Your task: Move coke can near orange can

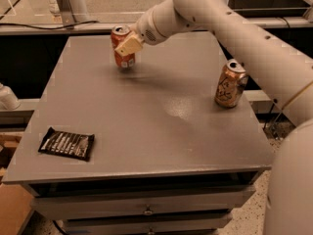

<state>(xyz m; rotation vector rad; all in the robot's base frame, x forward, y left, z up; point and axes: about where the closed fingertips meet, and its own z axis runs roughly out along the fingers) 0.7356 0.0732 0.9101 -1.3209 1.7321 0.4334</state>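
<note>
The coke can (pixel 122 55), reddish-orange with white markings and a silver top, is near the back edge of the grey table (pixel 146 126), a little left of centre. My gripper (pixel 128 44) reaches in from the upper right and is shut around the can's upper part, with a cream finger (pixel 129 45) across its front. The can's base is at or just above the tabletop. The orange can (pixel 230 83), gold-tan with dark graphics, stands upright near the table's right edge, well apart from the coke can.
A black snack packet (pixel 66 143) lies flat near the front left corner. My white arm (pixel 234 28) spans the back right of the table above the orange can. Drawers sit below the front edge.
</note>
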